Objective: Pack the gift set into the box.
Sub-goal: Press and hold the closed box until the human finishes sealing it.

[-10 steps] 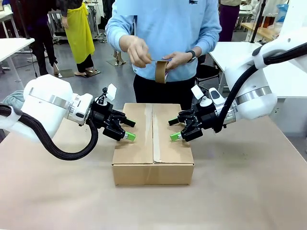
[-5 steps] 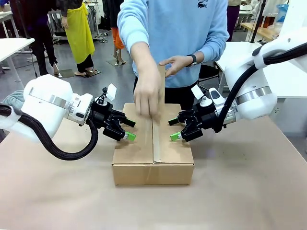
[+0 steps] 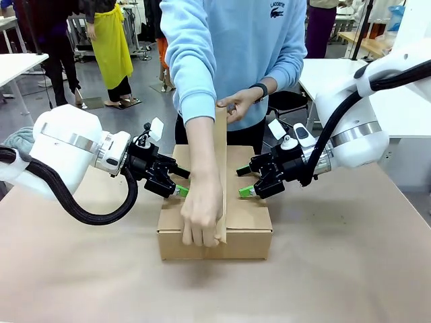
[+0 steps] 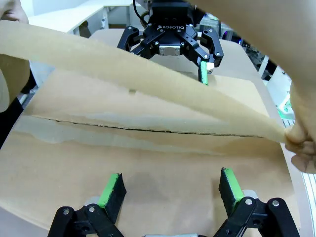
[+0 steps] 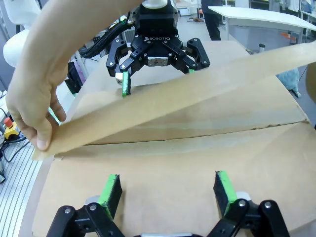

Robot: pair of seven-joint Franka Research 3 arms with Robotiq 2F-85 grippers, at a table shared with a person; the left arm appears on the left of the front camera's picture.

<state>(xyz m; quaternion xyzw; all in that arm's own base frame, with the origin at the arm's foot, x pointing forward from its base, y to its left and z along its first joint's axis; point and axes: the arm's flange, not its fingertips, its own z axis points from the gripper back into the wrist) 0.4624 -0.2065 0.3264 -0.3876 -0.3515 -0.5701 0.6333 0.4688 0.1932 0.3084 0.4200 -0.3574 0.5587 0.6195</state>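
Observation:
The box (image 3: 246, 222) sits shut in the middle of the table, its two top flaps meeting at a centre seam (image 4: 123, 129). The gift set is hidden from view. My left gripper (image 3: 182, 182) is open, its green pads (image 4: 114, 181) resting on the left flap. My right gripper (image 3: 244, 182) is also open, with its pads (image 5: 223, 186) on the right flap. A person stretches a strip of brown tape (image 3: 221, 168) above the seam. One hand (image 3: 201, 215) holds the tape's end at the box's near edge. The other hand (image 3: 236, 104) holds it up at the far side.
The brown table top (image 3: 337, 269) has free room to the left, right and front of the box. A grey cloth (image 3: 17, 138) lies at the far left edge. White tables and other people stand in the background.
The person's hand has pulled the tape from the box's far side along the seam down to its near edge. Both grippers have stayed on the flaps.

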